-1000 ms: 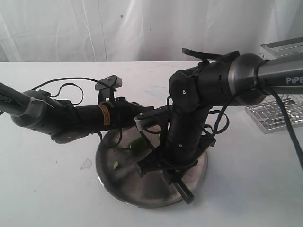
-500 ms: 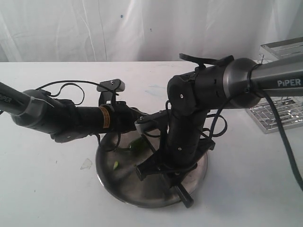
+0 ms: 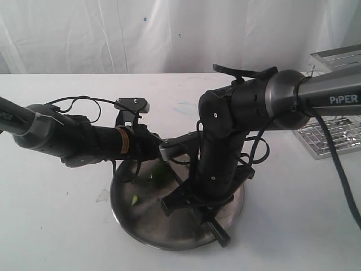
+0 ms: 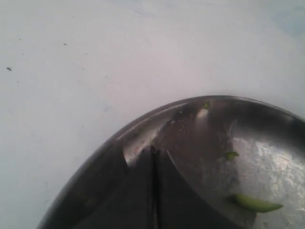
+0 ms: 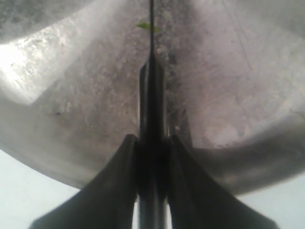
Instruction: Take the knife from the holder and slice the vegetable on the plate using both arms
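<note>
The exterior view looks down across the table; both wrist views sit close over the plate (image 3: 148,234).

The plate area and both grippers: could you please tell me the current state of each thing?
Knife: out of the holder, blade over the plate.
Right gripper: shut on the knife.
Left gripper: shut, above the plate.
Plate: holds small green cut bits.
Vegetable: on the plate, mostly hidden.
Holder: on the table, lying tilted.

Plate (image 3: 146,226) centre on table (image 3: 56,226); vegetable (image 3: 161,175) on plate; holder (image 3: 333,132) far right.
</note>
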Action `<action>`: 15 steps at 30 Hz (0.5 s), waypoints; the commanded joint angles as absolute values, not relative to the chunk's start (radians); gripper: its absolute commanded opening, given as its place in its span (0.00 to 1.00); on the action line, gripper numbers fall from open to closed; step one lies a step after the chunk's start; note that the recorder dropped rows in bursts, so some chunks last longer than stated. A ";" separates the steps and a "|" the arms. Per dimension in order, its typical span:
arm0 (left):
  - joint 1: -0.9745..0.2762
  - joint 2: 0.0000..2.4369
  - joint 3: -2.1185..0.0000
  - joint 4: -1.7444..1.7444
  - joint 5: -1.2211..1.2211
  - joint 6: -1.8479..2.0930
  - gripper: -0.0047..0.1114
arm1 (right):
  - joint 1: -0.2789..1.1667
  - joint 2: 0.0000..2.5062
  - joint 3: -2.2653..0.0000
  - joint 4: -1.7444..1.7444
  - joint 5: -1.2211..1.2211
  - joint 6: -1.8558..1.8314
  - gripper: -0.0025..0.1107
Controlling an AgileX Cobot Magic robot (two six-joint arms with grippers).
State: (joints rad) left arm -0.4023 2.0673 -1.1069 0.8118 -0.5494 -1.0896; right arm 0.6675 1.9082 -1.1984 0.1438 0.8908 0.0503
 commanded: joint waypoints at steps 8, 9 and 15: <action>-0.401 2.143 -1.096 0.843 -0.474 -1.073 0.04 | 0.667 1.921 -1.197 0.131 0.815 0.055 0.02; -0.401 2.148 -1.096 0.856 -0.474 -1.073 0.04 | 0.665 1.925 -1.197 0.131 0.820 0.055 0.02; -0.401 2.155 -1.096 0.886 -0.434 -1.073 0.04 | 0.648 1.957 -1.197 0.113 0.842 0.048 0.02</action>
